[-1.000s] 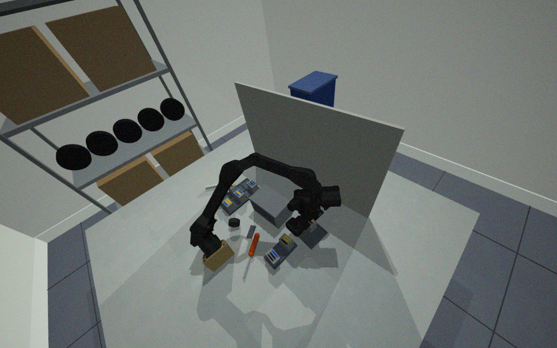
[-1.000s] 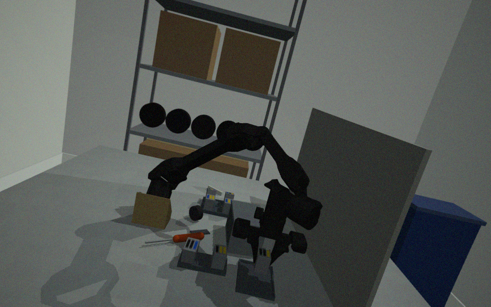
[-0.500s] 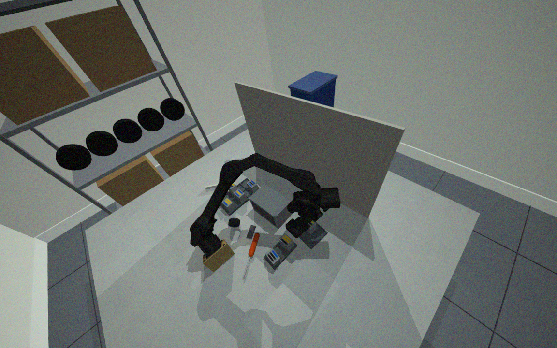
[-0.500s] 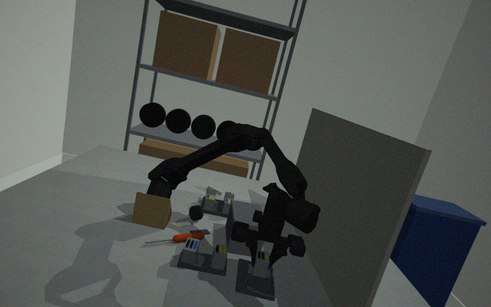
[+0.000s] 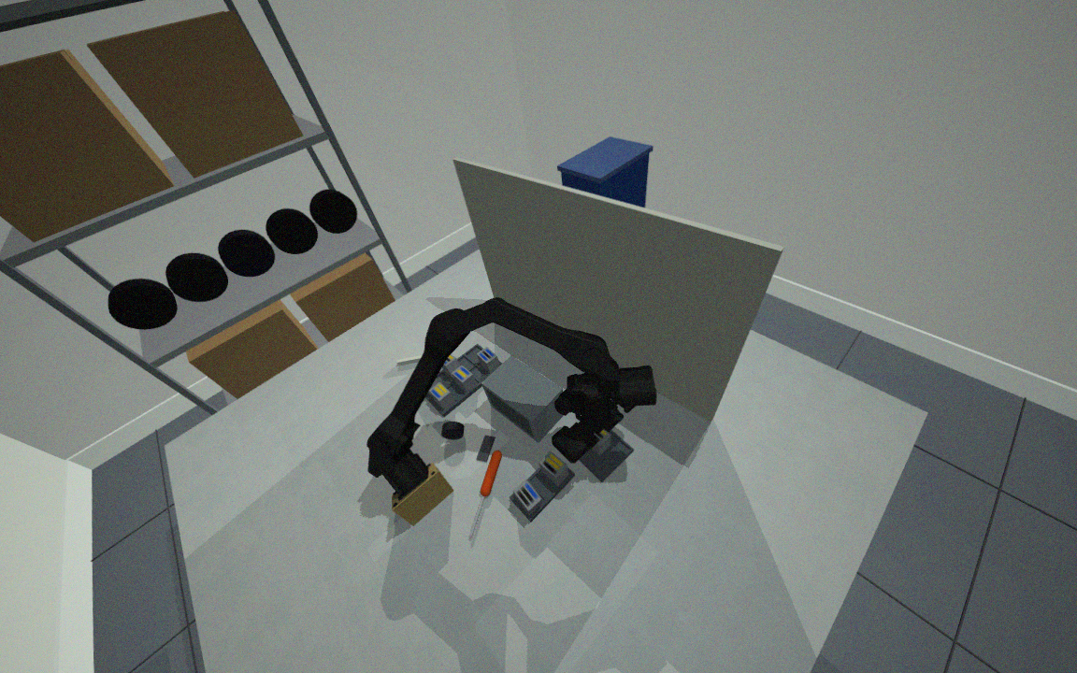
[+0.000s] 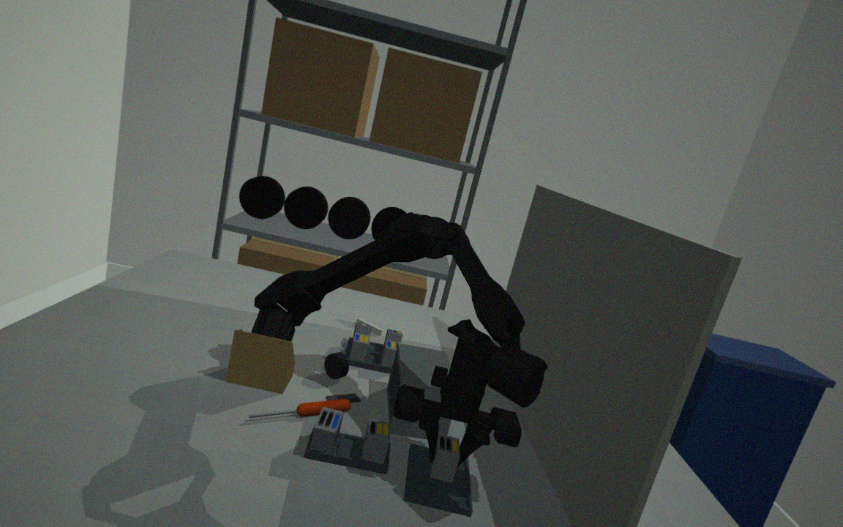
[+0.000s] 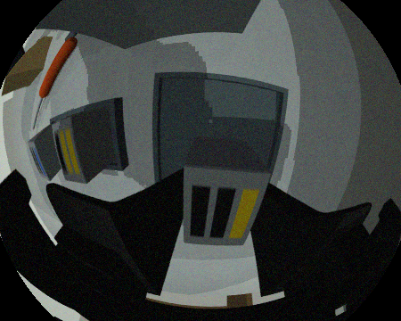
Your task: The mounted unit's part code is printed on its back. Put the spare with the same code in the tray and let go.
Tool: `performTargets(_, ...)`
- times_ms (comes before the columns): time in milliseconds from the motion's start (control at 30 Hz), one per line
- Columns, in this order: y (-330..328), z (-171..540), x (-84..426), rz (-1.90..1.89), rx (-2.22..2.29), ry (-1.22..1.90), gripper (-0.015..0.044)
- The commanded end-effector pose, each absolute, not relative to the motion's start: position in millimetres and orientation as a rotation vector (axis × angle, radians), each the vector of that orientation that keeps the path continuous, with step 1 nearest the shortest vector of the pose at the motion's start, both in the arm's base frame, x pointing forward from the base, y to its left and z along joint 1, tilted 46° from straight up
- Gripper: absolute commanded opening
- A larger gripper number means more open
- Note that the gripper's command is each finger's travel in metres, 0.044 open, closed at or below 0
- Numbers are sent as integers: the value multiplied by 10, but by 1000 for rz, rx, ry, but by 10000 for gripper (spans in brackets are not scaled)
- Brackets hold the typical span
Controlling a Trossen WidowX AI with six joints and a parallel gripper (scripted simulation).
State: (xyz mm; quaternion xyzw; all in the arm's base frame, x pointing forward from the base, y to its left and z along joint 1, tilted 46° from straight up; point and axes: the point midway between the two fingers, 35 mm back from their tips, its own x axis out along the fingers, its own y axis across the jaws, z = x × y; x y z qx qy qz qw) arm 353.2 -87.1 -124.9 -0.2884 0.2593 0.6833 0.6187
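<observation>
My gripper [image 6: 444, 455] [image 7: 217, 176] is shut on a grey spare [image 6: 445, 466] [image 7: 227, 205] with two black stripes and one yellow. It holds the spare upright over the shallow dark tray [image 6: 437, 503] [image 7: 157, 116] [image 5: 605, 472]; whether its base touches the tray floor is hidden. A dark holder [image 5: 544, 495] [image 6: 347, 451] beside the tray bears a black-black-blue spare [image 5: 527, 496] [image 6: 328, 420] and a black-yellow-yellow spare [image 5: 554, 465] [image 6: 377, 438] [image 7: 69, 153]. Blue-and-yellow-striped units [image 5: 462, 374] [image 6: 361, 335] stand farther back. I cannot tell which unit is mounted, and no back code is readable.
A grey box [image 5: 523, 383] stands close behind the gripper. A tall panel [image 5: 610, 309] [image 6: 608, 327] rises beside the arm. An orange-handled screwdriver [image 5: 490, 472] [image 6: 323, 408] [image 7: 58, 67], a black round piece [image 5: 452, 430] [image 6: 336, 365] and a small dark flat piece [image 5: 485, 448] lie nearer the arm's base.
</observation>
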Motion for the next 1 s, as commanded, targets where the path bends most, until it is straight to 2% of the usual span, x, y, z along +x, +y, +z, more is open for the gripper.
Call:
performTargets(0, -843, -1262, 3529, 1568, -658, 594, 0)
performTargets(200, -811, -1288, 3517, 1568, -657, 594, 0)
performTargets(767, -834, -1279, 3519, 1572, -663, 596, 440)
performTargets(967, -1326, -807, 3602, 1568, -662, 599, 440)
